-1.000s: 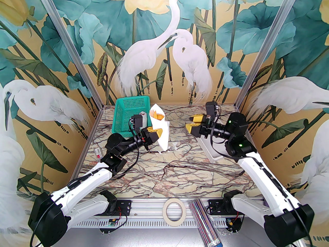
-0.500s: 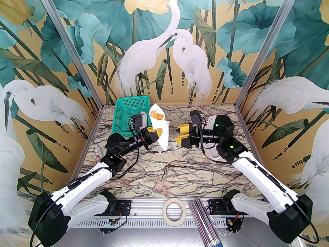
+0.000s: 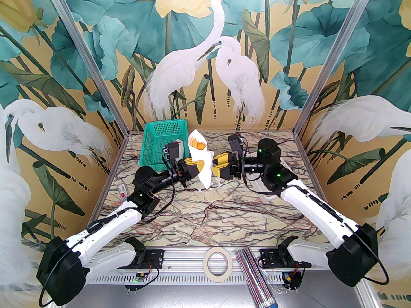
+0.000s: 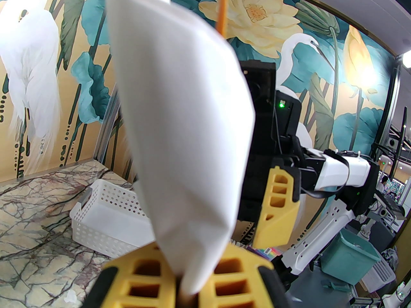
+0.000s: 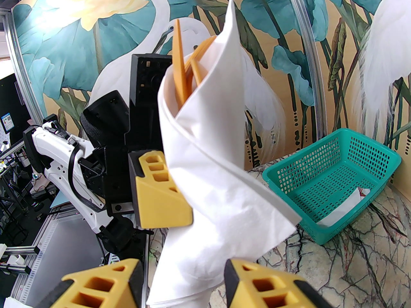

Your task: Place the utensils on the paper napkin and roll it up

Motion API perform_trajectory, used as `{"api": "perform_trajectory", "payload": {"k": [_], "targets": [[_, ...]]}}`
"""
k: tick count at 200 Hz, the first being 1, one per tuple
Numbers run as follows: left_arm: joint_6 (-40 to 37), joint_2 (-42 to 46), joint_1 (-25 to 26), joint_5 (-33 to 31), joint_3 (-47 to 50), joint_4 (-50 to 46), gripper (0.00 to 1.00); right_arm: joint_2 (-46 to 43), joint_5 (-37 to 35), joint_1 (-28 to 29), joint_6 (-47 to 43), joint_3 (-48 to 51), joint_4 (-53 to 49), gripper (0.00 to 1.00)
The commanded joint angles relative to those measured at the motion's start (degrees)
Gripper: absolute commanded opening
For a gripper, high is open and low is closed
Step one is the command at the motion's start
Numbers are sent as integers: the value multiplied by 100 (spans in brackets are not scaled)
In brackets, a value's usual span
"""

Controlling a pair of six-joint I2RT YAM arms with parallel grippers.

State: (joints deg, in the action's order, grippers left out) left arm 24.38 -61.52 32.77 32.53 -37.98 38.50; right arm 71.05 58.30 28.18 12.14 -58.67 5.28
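Observation:
The paper napkin [image 3: 205, 173] is a white roll held upright above the table's back middle. The utensils [image 3: 196, 144] stick out of its top as orange-brown tips. My left gripper [image 3: 199, 165] is shut on the roll's lower end, which the left wrist view shows pinched between its yellow fingers [image 4: 138, 278]; napkin [image 4: 186, 124], utensil tip [image 4: 221, 8]. My right gripper [image 3: 214, 165] has come in from the right and stands open, its fingers [image 5: 266, 284] straddling the bottom of the napkin [image 5: 208, 172]. Utensils [image 5: 181, 72] show inside the roll.
A green basket [image 3: 163, 140] stands at the back left with a white rolled bundle [image 5: 343, 207] in it. A white basket [image 4: 106, 217] sits on the right under my right arm. A tape roll [image 3: 217, 263] and a shiny packet [image 3: 255, 278] lie on the near rail.
My right gripper has swung left from the back right to the napkin roll, and its jaws have narrowed around it. The left gripper and the roll have stayed put.

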Motion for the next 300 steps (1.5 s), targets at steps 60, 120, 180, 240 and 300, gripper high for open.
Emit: {"api": "perform_trajectory", "payload": {"k": [60, 120, 180, 240, 300], "targets": [[-21, 30, 36, 95, -61, 96, 0, -12, 20, 82, -108, -194, -119, 46], [36, -18, 36, 165, -70, 154, 0, 291, 42, 199, -63, -333, 18, 42], [113, -27, 36, 206, -70, 260, 0, 493, 31, 267, -12, -398, 160, 40], [159, -53, 35, 213, -71, 315, 0, 608, 337, 384, 76, -441, 372, 30], [322, -155, 36, 463, -97, 564, 0, 674, 575, 398, 291, -474, 837, 24]]}}
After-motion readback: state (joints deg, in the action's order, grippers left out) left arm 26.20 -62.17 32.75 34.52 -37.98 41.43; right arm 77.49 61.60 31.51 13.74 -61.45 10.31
